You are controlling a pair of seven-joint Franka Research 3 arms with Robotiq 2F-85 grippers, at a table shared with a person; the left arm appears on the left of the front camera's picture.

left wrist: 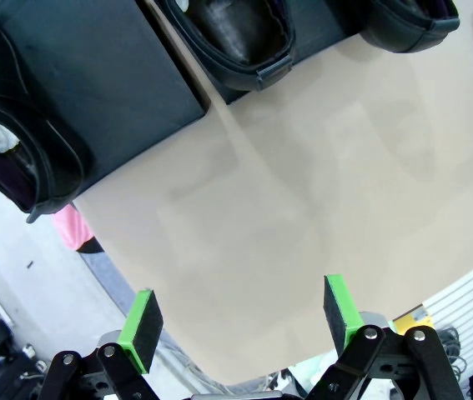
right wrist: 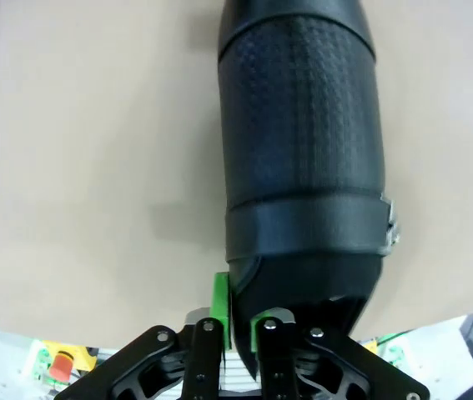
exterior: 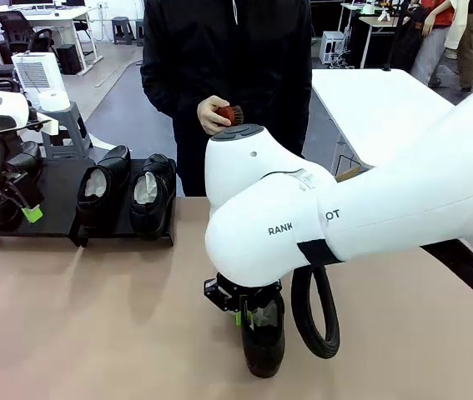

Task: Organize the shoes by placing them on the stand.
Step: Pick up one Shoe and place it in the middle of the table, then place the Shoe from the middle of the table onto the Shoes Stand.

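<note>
Item: shoe (exterior: 264, 337), glossy black, lying on the surface (exterior: 94, 325) near the robot's edge, well apart from the stand (exterior: 57, 187).
Right tool (right wrist: 240, 321): its green pads are pinched on the side wall of the shoe's opening, one pad inside and one outside, seen from the right wrist. The jaws look nearly closed on that thin edge; whether they are beginning to let go cannot be told.
Left tool (left wrist: 240, 321): jaws wide apart, nothing between them, hovering over bare surface beside the stand's near edge.

Handling note (judgement): the grip is at one end of a long shoe, so the toe will likely sag or swing. Lift slowly, keep the sole level, and carry it high enough to pass the stand's front edge. Set it down toe-first in line with the others, then release only when the sole rests flat. A thin leather rim may slip; a firmer bite would help.

Stand: low, matte black, at the surface's far left. Two shoes (exterior: 128, 196) rest on its right part, side by side, white paper inside. Another shoe (left wrist: 19, 162) sits at its left end, seen from the left wrist. The section between looks free.

Surface: tan, plain, matte.

Room: a person in dark clothing stands at the far side holding a brush (exterior: 229, 114). White tables and chairs stand behind.
</note>
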